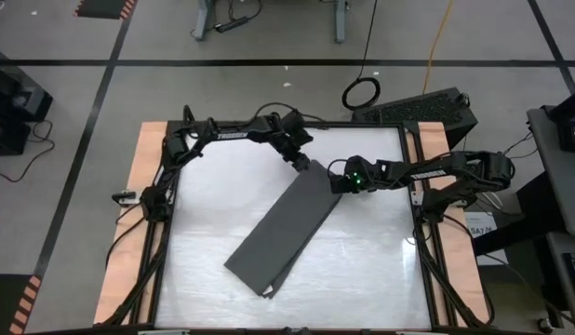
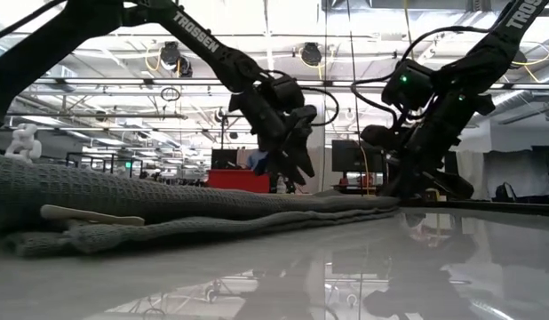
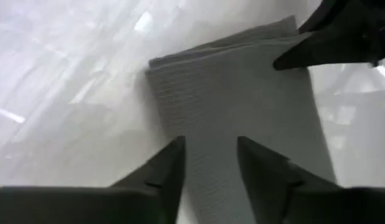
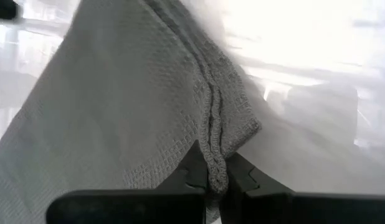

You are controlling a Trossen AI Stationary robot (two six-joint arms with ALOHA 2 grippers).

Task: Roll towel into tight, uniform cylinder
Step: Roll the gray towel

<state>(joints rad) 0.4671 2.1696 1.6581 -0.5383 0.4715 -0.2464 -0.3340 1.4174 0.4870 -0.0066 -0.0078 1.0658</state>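
The dark grey towel [image 1: 283, 228] lies folded into a long strip, slanting from the table's far middle to its near middle. It also shows in the low view [image 2: 168, 200], where a white tag [image 2: 92, 213] is at its near end. My left gripper [image 1: 304, 164] is open and hovers just above the strip's far left corner [image 3: 174, 68], its fingers [image 3: 167, 165] over the cloth. My right gripper [image 1: 336, 182] is shut on the strip's far right corner, and it also shows in the left wrist view [image 3: 329, 46]. My right gripper pinches the towel's far right corner at its hemmed edge [image 4: 216, 158] between its two fingers. The hem runs back between the fingers, several layers together. The corner is raised a little, and the rest of the strip lies flat on the table.
The white tabletop [image 1: 381, 270] has bare room on both sides of the strip. Wooden boards [image 1: 125, 242] and a dark frame border it on the left and right. A black device [image 1: 427, 107] sits beyond the far right corner.
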